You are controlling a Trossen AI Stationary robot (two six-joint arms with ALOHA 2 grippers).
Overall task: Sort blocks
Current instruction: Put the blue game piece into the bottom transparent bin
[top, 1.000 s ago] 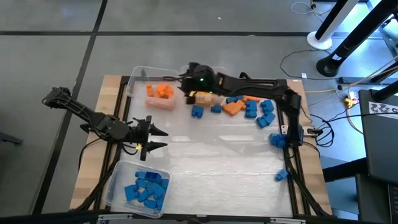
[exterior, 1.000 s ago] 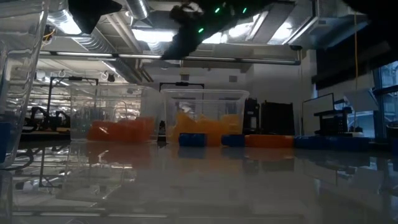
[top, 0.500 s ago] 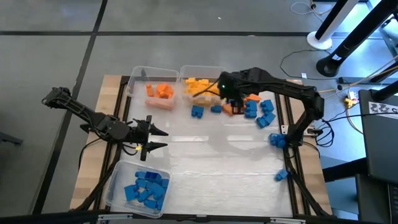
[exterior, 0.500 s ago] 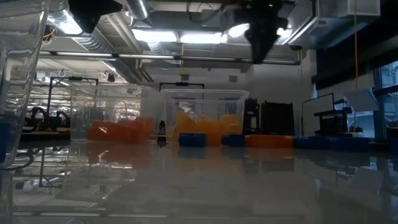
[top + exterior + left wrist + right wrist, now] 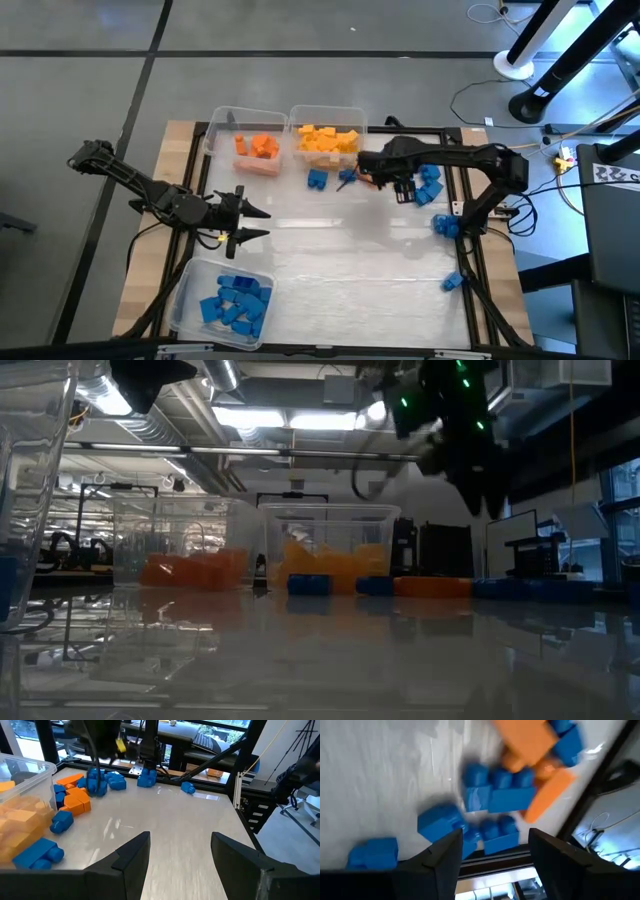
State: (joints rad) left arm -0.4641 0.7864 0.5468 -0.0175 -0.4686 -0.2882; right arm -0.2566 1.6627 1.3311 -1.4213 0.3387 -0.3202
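Loose blue and orange blocks (image 5: 415,178) lie in a pile at the table's far right. They also show in the right wrist view (image 5: 500,795). My right gripper (image 5: 403,185) hangs open and empty just above this pile, fingers pointing down. Its two fingers frame blue blocks (image 5: 490,837) in its wrist view, and it also shows in the low view (image 5: 482,475). My left gripper (image 5: 250,222) waits open and empty at the table's left, and is seen open in its own wrist view (image 5: 180,852). Two blue blocks (image 5: 318,180) lie in front of the yellow bin.
A clear bin with orange blocks (image 5: 245,145) and one with yellow blocks (image 5: 328,138) stand at the far edge. A bin with blue blocks (image 5: 225,300) stands at the near left. Stray blue blocks (image 5: 445,225) lie by the right arm's base, with one more (image 5: 453,283) nearer.
My right gripper has gone from over the yellow bin toward the table's right and a little toward the near edge. It has come down over the loose pile. The yellow bin, hidden under the arm before, now shows in full.
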